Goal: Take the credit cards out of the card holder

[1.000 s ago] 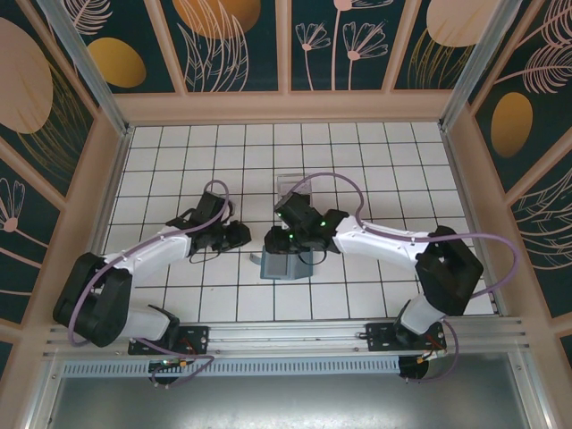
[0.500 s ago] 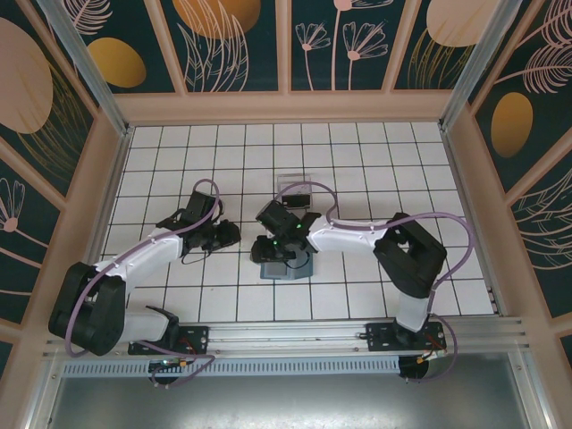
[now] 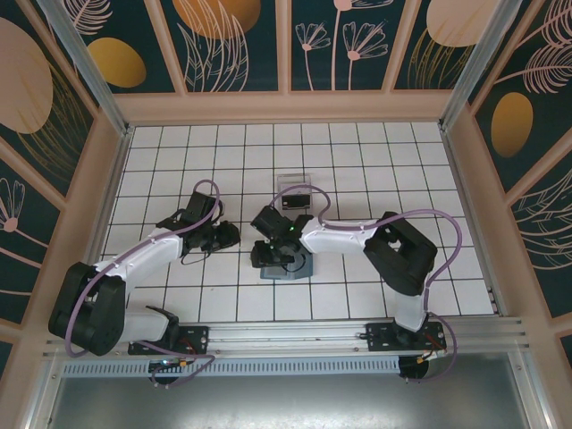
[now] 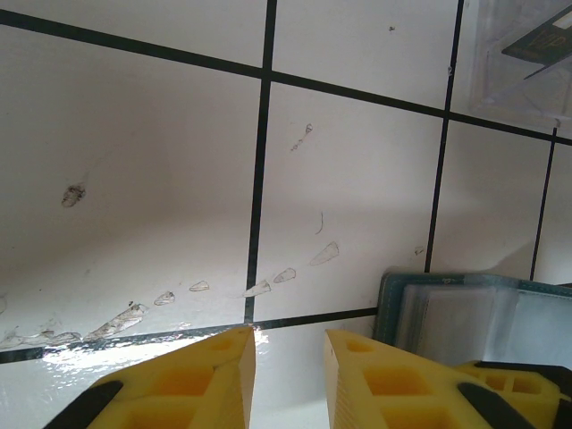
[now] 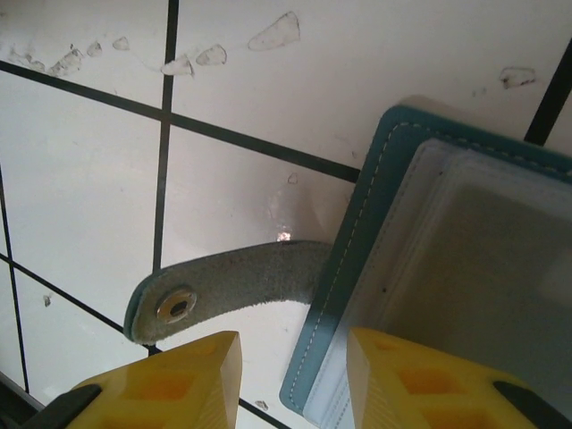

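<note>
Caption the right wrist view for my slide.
Right gripper, jaws apart, poised over the teal card holder and its snap strap on white tile.

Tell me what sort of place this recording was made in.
Probably a purpose-built robot test cell, not a home or shop: the left arm and right arm are bolted to a rail at the edge of a white gridded table, boxed in by leaf-patterned panels.

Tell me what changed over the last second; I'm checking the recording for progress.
The right claw slid left and nearer, settling over the teal bifold card holder; its elbow folded inward. The left claw drew back slightly left. The card holder and the clear plastic box stayed put; nothing was gripped.
</note>
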### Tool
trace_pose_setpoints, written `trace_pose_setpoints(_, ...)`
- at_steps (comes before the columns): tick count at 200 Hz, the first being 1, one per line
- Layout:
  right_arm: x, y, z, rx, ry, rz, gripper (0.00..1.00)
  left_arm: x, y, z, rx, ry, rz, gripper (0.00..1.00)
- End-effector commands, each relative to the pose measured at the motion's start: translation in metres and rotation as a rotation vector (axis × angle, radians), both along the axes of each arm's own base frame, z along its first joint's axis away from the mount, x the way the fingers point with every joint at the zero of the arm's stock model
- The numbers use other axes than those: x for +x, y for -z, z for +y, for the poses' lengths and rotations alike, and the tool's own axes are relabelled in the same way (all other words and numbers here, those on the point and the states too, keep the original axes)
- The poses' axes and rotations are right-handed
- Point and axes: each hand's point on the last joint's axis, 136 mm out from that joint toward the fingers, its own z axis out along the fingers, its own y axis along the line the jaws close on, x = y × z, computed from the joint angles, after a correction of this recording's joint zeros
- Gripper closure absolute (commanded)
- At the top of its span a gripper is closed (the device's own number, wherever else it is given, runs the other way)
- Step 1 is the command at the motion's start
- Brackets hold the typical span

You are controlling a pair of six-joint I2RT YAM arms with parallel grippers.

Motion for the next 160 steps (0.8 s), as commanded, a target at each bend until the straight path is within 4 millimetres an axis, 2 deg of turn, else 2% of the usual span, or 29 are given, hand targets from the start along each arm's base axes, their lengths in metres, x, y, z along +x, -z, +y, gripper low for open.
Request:
trace_pose_setpoints(1, 0.001, -0.005, 0.0, -0.024, 0.01, -0.021, 0.63, 0.005, -0.011, -0.001, -0.008, 0.009, -0.028, 0.73)
trace_pose_setpoints(40, 0.001, -0.019, 0.006, 0.013, 0.003, -0.048, 0.63, 0.004, -0.011, -0.001, -0.007, 0.01, -0.029, 0.73)
trace_pose_setpoints(93, 0.003, -0.024, 0.001, 0.009, 0.023, -0.072, 0.63, 0.006, -0.013, -0.002, -0.012, 0.007, -0.029, 0.73)
trace_pose_setpoints(127, 0.003, -0.017, -0.004, -0.011, 0.026, -0.067, 0.63, 0.006, -0.011, -0.003, -0.013, 0.009, -0.025, 0.73)
trace_pose_setpoints(160, -0.001, -0.002, -0.011, -0.051, 0.032, -0.042, 0.63, 0.007, -0.011, -0.004, -0.013, 0.011, -0.024, 0.73)
